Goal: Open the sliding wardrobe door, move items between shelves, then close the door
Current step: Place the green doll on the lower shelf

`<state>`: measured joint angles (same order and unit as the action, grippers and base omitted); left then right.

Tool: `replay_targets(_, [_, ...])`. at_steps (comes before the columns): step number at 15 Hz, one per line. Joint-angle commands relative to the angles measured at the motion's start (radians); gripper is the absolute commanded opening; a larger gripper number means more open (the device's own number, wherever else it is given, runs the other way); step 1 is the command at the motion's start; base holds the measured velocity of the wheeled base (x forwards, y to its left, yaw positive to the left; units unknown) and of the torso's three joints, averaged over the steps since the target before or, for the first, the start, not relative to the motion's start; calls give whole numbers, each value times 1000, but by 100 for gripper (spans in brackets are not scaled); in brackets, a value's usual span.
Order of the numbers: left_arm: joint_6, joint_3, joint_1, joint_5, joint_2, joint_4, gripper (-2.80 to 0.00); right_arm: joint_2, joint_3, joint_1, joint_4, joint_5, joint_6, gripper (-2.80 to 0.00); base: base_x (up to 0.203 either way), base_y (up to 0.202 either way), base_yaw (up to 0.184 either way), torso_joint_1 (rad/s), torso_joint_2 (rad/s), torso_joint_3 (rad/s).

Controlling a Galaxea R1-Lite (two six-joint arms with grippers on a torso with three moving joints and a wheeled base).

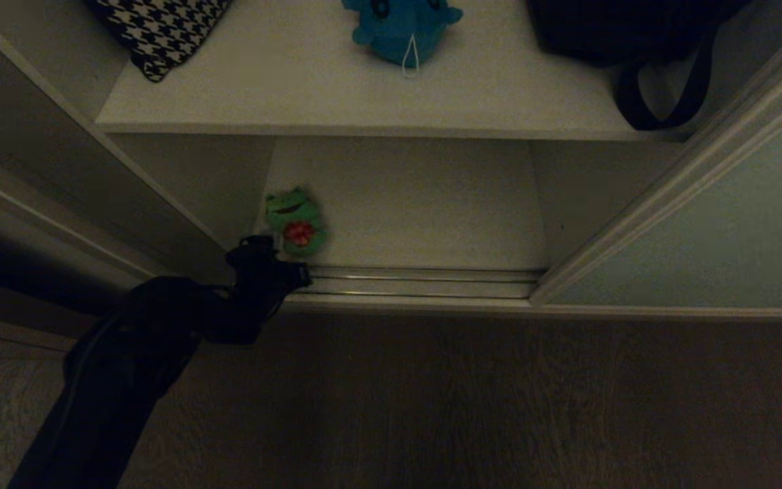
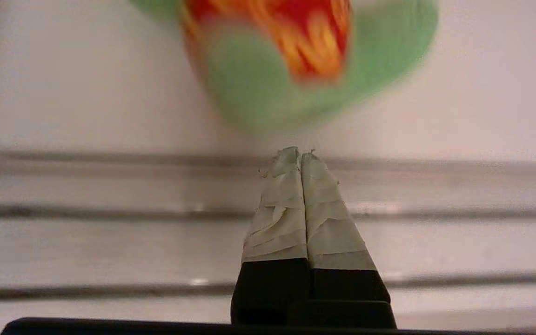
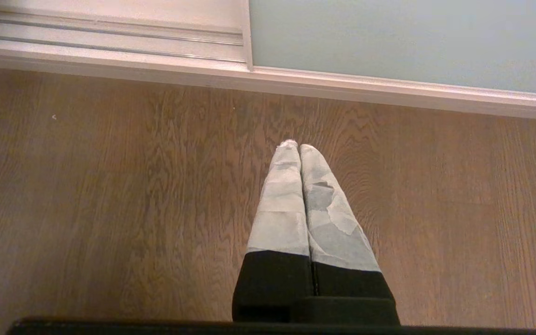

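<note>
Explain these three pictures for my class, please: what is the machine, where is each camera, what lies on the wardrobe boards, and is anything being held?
This is a two-armed robot facing an open wardrobe. The wide picture comes from its head, looking down. The other two come from cameras on its wrists, behind the fingers.

On the upper shelf lie a houndstooth cloth, a teal-blue plush toy and a black strapped bag. A green frog toy sits on the lower shelf, near the door tracks.

The left gripper is shut and empty, just short of the frog. The right gripper is shut over the wooden floor. The sliding wardrobe door stands pushed to the right.
</note>
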<state>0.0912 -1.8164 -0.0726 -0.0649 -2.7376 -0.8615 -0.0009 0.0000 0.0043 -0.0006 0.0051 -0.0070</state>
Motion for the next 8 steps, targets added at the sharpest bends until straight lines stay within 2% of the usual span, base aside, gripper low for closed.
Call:
replay_targets(1, [11, -8, 3, -2, 37, -5, -280, -1, 0, 0, -1, 1, -1, -280, 0, 0, 0, 0, 0, 0])
replay_targets(5, [24, -117, 9, 1, -27, 3, -280, -1, 0, 0, -1, 1, -1, -280, 0, 0, 0, 0, 0, 0])
replay_targets(8, [43, -119, 8, -19, -47, -9, -280, -1, 0, 0, -1, 1, -1, -280, 0, 0, 0, 0, 0, 0])
